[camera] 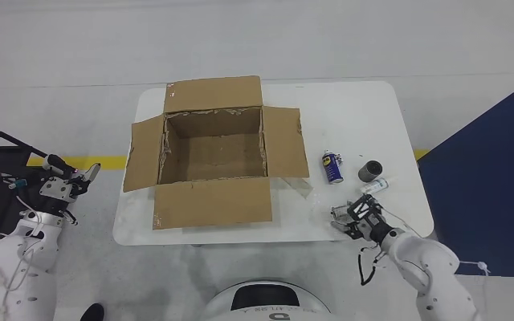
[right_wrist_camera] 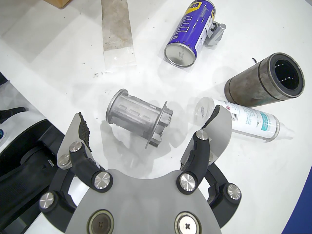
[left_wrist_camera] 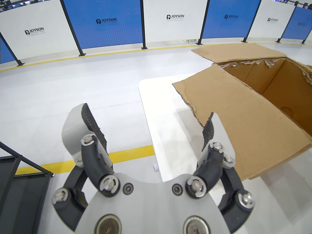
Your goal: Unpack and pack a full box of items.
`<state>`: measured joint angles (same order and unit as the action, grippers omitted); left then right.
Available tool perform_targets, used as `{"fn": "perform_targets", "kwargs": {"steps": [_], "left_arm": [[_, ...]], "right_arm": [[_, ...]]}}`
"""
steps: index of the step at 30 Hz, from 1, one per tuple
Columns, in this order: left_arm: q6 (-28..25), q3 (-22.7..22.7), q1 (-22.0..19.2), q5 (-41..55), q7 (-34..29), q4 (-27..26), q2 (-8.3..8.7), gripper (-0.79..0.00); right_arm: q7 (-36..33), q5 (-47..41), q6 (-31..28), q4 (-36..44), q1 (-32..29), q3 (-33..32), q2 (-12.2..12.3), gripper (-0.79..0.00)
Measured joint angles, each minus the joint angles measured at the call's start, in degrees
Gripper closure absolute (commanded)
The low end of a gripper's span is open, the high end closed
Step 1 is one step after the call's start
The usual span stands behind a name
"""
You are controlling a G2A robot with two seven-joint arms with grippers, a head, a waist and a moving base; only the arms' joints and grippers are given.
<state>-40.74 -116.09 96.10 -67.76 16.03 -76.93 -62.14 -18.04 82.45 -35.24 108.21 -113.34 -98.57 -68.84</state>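
White-topped bench (camera: 353,112) carries everything, and the brown cardboard box (camera: 213,152) takes up its left-middle part, standing upright with all four flaps folded outward and its torn inner edges showing. Off the bench's left edge, over the grey floor, the left end effector (left_wrist_camera: 148,113) hangs with its two fingers spread wide and nothing between them, facing the box's left flap. The right end effector (right_wrist_camera: 149,114) is above the near right corner of the bench, its fingers likewise spread apart and gripping nothing. Right of the box's right flap lies a blue spray can (right_wrist_camera: 189,36) on its side, base toward the robot, with a grey nozzle at its far end. Near it, farther right, a dark metal cylinder (right_wrist_camera: 258,81) with a hollow black bore also lies on its side. A white tube (right_wrist_camera: 246,120) with a pointed tip lies just beside that cylinder — whether the two touch I cannot tell. A silver flanged metal part (right_wrist_camera: 136,116) lies on the bench beneath the right end effector's open fingers — apart from the tube. A dusty strip of clear tape (right_wrist_camera: 117,25) lies flat on the bench near the box's corner.
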Motion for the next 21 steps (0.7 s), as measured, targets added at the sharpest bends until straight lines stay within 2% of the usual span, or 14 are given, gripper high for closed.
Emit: {"fn": "perform_targets", "kwargs": {"steps": [3,4,5,7,8,9,10,12,13,15,21], "left_arm": [[0.0,0.0,0.0,0.0,0.0,0.0,0.0,-0.785],[0.0,0.0,0.0,0.0,0.0,0.0,0.0,-0.785],[0.0,0.0,0.0,0.0,0.0,0.0,0.0,-0.785],[0.0,0.0,0.0,0.0,0.0,0.0,0.0,-0.785],[0.0,0.0,0.0,0.0,0.0,0.0,0.0,-0.785],[0.0,0.0,0.0,0.0,0.0,0.0,0.0,-0.785],[0.0,0.0,0.0,0.0,0.0,0.0,0.0,-0.785],[0.0,0.0,0.0,0.0,0.0,0.0,0.0,-0.785],[0.0,0.0,0.0,0.0,0.0,0.0,0.0,-0.785],[0.0,0.0,0.0,0.0,0.0,0.0,0.0,-0.785],[0.0,0.0,0.0,0.0,0.0,0.0,0.0,-0.785]], "right_arm": [[-1.73,0.07,1.91,-0.14,1.07,1.3,-0.04,-0.776],[-2.4,0.18,2.54,-0.19,1.39,1.68,-0.06,-0.723],[-3.37,0.34,3.25,-0.28,1.83,2.19,-0.07,-0.579],[-4.97,0.59,3.86,-0.55,2.58,2.93,-0.04,-0.406],[-5.58,0.68,3.95,-0.68,2.87,3.13,-0.01,-0.348],[-6.09,0.72,4.0,-0.78,3.11,3.29,0.02,-0.329],[-6.52,0.71,4.0,-0.86,3.34,3.41,0.07,-0.265],[-6.78,0.58,3.9,-0.92,3.45,3.4,0.15,-0.228],[-6.89,0.5,3.86,-0.88,3.42,3.31,0.21,-0.182],[-7.03,0.41,3.91,-0.67,3.29,3.18,0.28,-0.009],[-7.11,0.21,4.45,0.4,2.72,3.08,0.49,0.0]]}}
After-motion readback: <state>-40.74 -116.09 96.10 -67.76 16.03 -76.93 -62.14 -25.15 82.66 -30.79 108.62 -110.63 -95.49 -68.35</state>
